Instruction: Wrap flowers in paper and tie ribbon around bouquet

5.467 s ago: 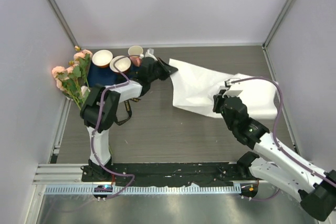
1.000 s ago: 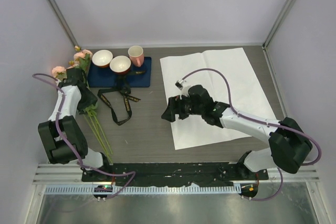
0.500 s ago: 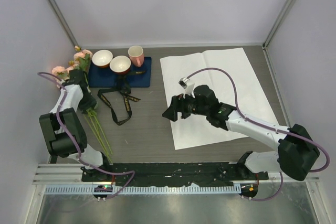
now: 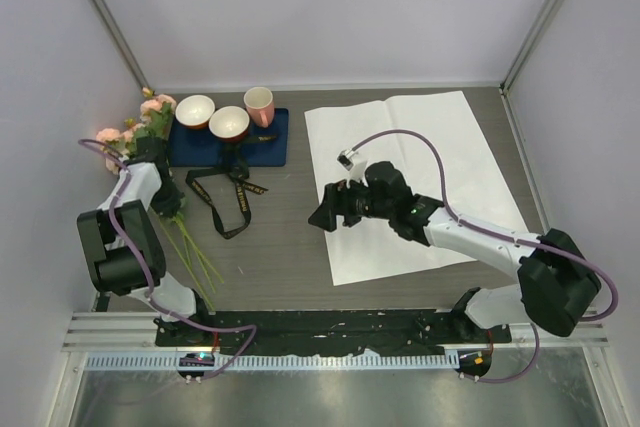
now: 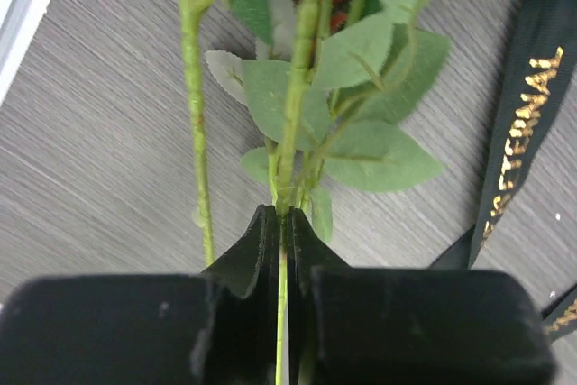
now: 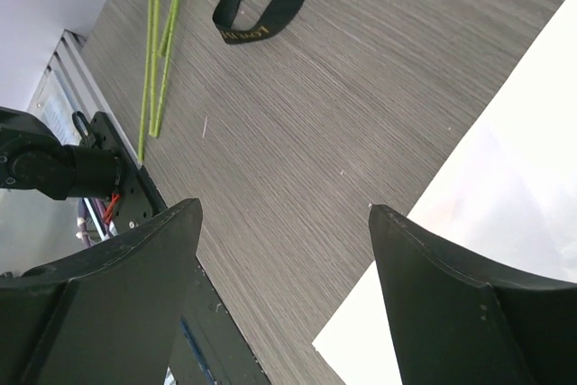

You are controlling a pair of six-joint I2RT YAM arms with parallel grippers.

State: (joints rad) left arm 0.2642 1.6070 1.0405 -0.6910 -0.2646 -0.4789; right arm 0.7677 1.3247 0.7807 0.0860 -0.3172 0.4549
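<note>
Both of my pincers are showing clearly in their own cameras. With my left pincer (image 5: 282, 223) I am pinching one thin green stem of the flowers (image 5: 297, 87). The two black jaws are standing almost together, and the stem is running straight between them. Just beyond the jaws, green leaves are spreading over the grey wooden table (image 5: 90, 132), and a second stem is lying free at the left of the pinched one. To the right of the leaves, the black ribbon (image 5: 523, 123) with its gold letters is lying flat on the table, near the leaves and apart from my jaws. My right pincer (image 6: 284, 214) is standing wide, with nothing between its fingers. It is hovering above the table at the left edge of the white paper (image 6: 505, 223), and this edge is running under one of its fingers. Farther from it, a loop of the ribbon and the long ends of the stems are lying on the bare wood. Seen from above, the paper is lying spread flat on the right half of the table, well apart from the flowers, which are lying at the far left with their pink heads near the wall. At the back, a dark blue mat (image 4: 275, 147) is carrying two bowls (image 4: 195, 110) and a pink cup (image 4: 259, 105), and the ribbon is lying at its near edge.
</note>
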